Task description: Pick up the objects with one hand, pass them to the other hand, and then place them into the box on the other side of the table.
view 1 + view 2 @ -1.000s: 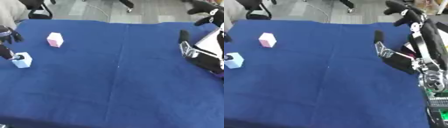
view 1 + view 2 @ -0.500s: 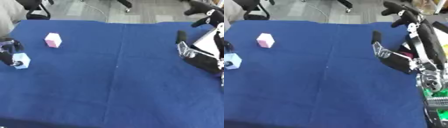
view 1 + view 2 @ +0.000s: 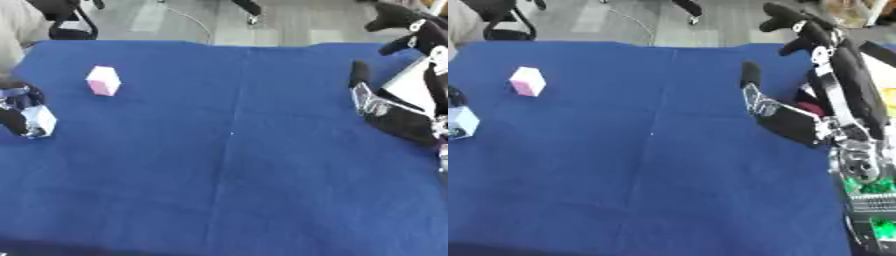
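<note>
Desk (image 3: 236, 165) under blue cloth — white box partly visible behind the right hand. Right hand (image 3: 776, 112) idle at the right edge, fingers straight, holding nothing. Left hand (image 3: 16, 107) at the left edge, fingers curled round the white block (image 3: 40, 120). Pink block (image 3: 103, 80) lies untouched nearby. Judged: first pickup only — handover and placement outstanding.

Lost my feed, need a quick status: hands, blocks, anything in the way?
Left hand around pale block at table's left edge. Right hand open, idle, right side. Pink block untouched. Blue cloth between them bare.
</note>
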Tool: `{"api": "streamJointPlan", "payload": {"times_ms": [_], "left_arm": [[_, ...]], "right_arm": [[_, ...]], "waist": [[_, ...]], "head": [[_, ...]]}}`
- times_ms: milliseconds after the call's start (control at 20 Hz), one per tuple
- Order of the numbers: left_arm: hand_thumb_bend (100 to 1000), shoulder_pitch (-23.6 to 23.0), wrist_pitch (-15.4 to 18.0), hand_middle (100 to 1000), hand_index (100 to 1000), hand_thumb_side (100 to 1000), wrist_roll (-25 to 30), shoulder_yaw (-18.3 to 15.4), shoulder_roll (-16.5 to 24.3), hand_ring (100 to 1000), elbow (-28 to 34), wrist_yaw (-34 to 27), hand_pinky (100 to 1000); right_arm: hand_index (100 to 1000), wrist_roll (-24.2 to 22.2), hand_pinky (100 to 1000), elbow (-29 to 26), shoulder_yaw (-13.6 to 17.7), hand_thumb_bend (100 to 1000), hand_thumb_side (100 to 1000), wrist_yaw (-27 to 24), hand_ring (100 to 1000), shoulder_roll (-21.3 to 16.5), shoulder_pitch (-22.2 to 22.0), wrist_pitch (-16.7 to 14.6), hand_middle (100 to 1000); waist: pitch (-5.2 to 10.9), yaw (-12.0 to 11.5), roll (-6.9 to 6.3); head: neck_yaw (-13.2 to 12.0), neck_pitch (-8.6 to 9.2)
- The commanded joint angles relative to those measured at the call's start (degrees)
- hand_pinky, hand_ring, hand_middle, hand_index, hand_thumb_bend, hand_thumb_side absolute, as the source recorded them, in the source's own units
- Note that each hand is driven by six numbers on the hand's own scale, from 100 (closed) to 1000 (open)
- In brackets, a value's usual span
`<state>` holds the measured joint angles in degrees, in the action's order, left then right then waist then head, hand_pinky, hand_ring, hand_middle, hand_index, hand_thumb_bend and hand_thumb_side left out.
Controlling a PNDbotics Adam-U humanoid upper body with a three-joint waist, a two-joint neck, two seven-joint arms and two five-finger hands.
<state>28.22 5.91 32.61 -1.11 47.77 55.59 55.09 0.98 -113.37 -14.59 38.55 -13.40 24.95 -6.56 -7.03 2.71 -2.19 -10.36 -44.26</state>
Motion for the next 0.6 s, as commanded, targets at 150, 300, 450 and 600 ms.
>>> {"api": "streamJointPlan", "payload": {"times_ms": [150,300,450,600], "left_arm": [[458,0.77,0.25,733,836,227,-1.79,-0.89,2.11,705,0.58,0.58,809],[457,0.8,0.61,732,834,225,-1.1,-0.85,2.51,704,1.32,0.2,810],[446,0.77,0.47,729,832,222,0.22,-0.86,2.82,701,1.38,0.09,809],[435,0.71,0.13,727,829,218,1.44,-0.89,2.83,699,1.0,0.22,808]], "right_arm": [[907,-0.24,614,-1.22,0.18,100,357,-0.18,851,-0.42,0.79,-0.16,716],[907,-0.27,614,-1.22,0.21,100,357,-0.17,852,-0.52,0.83,-0.18,716],[907,-0.32,614,-1.22,0.18,100,357,-0.25,853,-0.57,0.85,-0.2,717],[907,-0.35,614,-1.22,0.18,100,357,-0.29,853,-0.61,0.87,-0.2,717]], "waist": [[0.37,0.0,-0.19],[0.44,-0.03,-0.22],[0.49,0.0,-0.24],[0.52,0.04,-0.26]], "head": [[0.31,0.14],[0.36,0.14],[0.31,0.14],[0.27,0.14]]}}
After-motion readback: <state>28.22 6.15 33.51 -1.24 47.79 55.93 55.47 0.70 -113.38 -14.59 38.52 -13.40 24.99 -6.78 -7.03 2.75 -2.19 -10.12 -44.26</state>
